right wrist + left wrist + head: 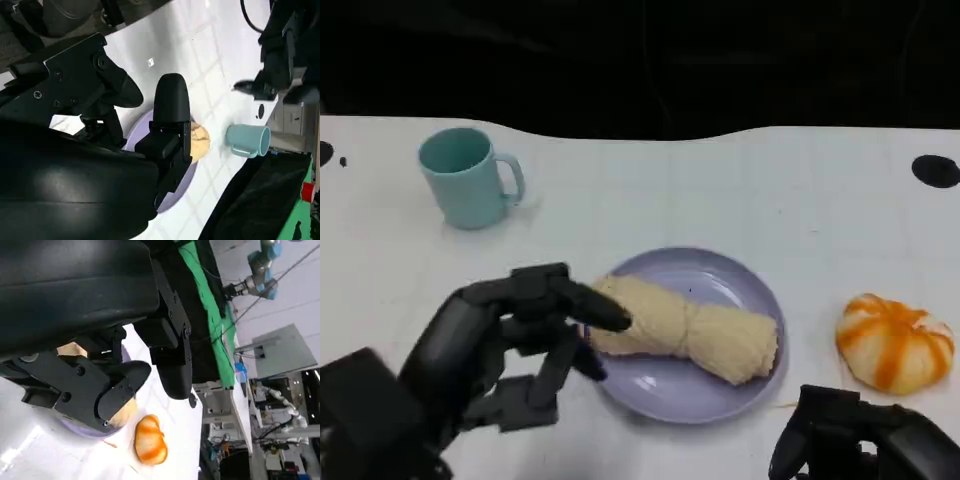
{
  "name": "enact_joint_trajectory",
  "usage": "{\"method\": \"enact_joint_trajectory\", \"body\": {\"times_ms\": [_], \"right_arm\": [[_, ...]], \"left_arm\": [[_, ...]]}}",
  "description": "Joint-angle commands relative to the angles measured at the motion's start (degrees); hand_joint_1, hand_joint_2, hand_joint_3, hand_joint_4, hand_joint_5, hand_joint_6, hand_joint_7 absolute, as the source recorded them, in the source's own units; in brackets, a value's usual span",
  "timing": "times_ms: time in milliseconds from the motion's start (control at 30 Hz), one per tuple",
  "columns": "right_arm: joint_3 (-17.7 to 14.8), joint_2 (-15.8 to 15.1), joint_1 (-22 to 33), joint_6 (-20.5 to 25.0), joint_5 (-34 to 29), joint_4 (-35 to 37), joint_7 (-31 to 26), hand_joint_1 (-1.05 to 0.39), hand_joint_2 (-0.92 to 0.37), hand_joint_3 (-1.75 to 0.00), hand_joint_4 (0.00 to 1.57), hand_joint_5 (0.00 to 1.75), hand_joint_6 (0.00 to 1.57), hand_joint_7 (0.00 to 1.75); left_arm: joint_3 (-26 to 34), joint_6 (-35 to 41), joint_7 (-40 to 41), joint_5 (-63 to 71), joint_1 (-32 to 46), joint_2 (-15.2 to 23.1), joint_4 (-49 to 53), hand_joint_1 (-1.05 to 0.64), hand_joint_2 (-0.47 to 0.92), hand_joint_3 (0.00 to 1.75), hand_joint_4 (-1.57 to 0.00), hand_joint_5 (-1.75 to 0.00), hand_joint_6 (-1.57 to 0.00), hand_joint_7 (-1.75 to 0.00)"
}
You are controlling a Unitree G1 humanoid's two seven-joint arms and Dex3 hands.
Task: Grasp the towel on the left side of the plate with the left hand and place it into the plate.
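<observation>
Where the left hand (520,345) spreads, seemingly empty: towel (685,328) inside plate (660,392).

Cream rolled towel (685,330) across lavender plate (665,392)

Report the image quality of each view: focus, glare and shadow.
Head view: soft all over, the left hand smeared, even light on the towel and plate. Left wrist view: the near black shell is blurred, with bright glare on the table. Right wrist view: the cup is sharp, the nearby hand dark.
</observation>
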Motion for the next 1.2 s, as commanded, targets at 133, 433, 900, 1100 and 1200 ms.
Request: {"method": "enact_joint_trajectory", "body": {"times_ms": [133, 433, 900, 1100, 1200], "right_arm": [[-0.73, -0.64, -0.30, 0.80, 0.63, -0.66, 0.23, -0.02, -0.57, -1.17, 0.75, 1.75, 0.63, 1.48], [-1.79, -1.15, -0.69, -0.13, 0.42, 0.02, 0.97, -0.02, -0.57, -1.17, 0.76, 1.75, 0.63, 1.48], [-2.89, -0.25, -0.86, -0.02, 1.12, 0.98, 0.43, 0.00, -0.59, -1.15, 0.74, 1.75, 0.63, 1.47], [-3.91, 0.26, -0.80, -0.89, 2.69, 1.84, 0.61, 0.03, -0.61, -1.14, 0.72, 1.75, 0.62, 1.47], [-4.29, 0.30, -0.70, -1.11, 3.20, 1.95, 0.70, 0.04, -0.62, -1.13, 0.71, 1.75, 0.61, 1.48]], "left_arm": [[2.11, 7.88, 1.83, -5.79, 8.28, -0.54, -8.65, -0.06, 0.41, 1.45, -0.85, -1.63, -0.84, -1.27], [3.56, 19.00, 5.24, -13.37, 14.46, -2.21, -14.27, -0.05, 0.47, 1.41, -0.91, -1.75, -0.77, -1.67], [5.37, 18.10, 4.12, -18.66, 12.13, -3.60, -6.75, -0.06, 0.42, 1.50, -0.92, -1.75, -0.73, -1.70], [4.42, 17.84, 3.71, -18.18, 12.13, -3.52, -6.23, -0.06, 0.42, 1.47, -0.91, -1.75, -0.74, -1.68], [3.98, 17.51, 3.73, -17.89, 12.26, -3.51, -6.25, -0.06, 0.42, 1.47, -0.90, -1.75, -0.74, -1.67]]}}
